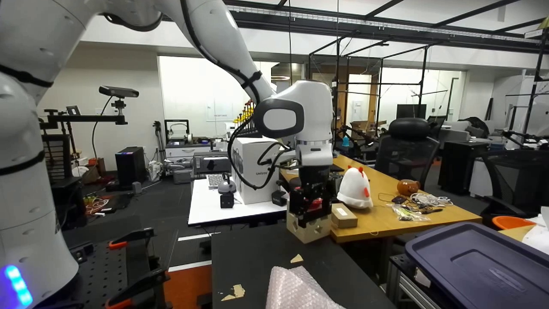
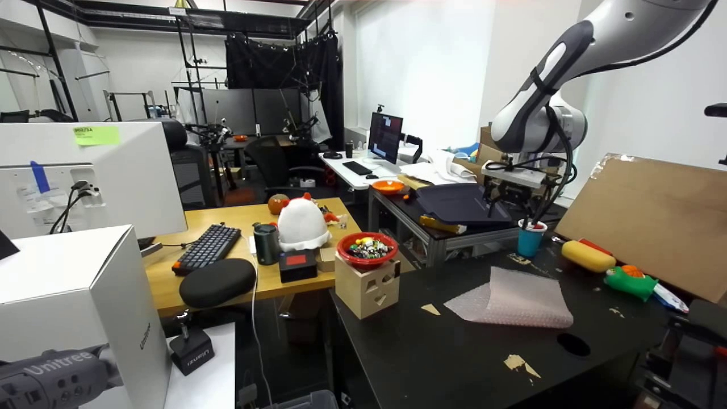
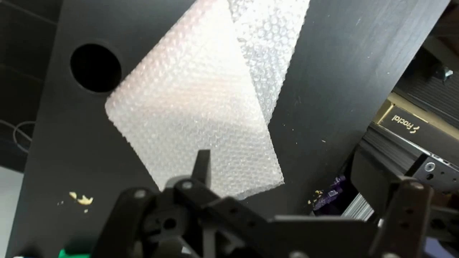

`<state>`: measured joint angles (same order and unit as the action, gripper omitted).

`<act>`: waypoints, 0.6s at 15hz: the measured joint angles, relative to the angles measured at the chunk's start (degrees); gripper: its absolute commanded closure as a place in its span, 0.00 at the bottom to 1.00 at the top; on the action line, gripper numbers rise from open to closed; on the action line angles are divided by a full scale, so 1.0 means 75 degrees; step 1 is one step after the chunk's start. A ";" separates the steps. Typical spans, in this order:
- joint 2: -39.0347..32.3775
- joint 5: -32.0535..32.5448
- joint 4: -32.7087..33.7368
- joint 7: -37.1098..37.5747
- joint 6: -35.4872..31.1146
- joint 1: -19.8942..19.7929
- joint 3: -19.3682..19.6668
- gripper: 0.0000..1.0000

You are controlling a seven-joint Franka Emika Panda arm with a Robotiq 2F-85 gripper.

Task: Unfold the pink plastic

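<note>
The pink plastic (image 2: 528,298) is a pale pink bubble-wrap sheet lying on the black table, seen in both exterior views. One part is folded over the rest, with a rounded fold along one side. From the wrist view, the upper layer of the pink plastic (image 3: 200,107) covers much of the lower one, which shows at the upper right. My gripper (image 3: 281,157) is open, its fingers wide apart and nothing held. The left finger (image 3: 203,165) overlaps the sheet's near end in that picture, but the gripper (image 2: 509,215) hangs above the table, apart from the sheet.
A wooden shape box (image 2: 366,292) carries a red bowl (image 2: 347,250) at the table's edge. A blue cup (image 2: 529,241), a yellow object (image 2: 588,257) and a green toy (image 2: 630,283) stand near a leaning cardboard sheet (image 2: 653,216). The tabletop has a round hole (image 3: 95,68).
</note>
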<state>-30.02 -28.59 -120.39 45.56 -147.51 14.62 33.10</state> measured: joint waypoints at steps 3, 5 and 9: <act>0.0423 0.1962 0.0007 0.0032 0.0096 -0.0006 0.0013 0.00; 0.0768 0.3076 -0.0020 0.0035 0.0097 -0.0151 -0.0166 0.00; 0.1606 0.3470 -0.0226 0.1015 0.0512 -0.0460 -0.0662 0.00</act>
<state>-17.98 -2.57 -122.09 53.18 -143.67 11.16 28.14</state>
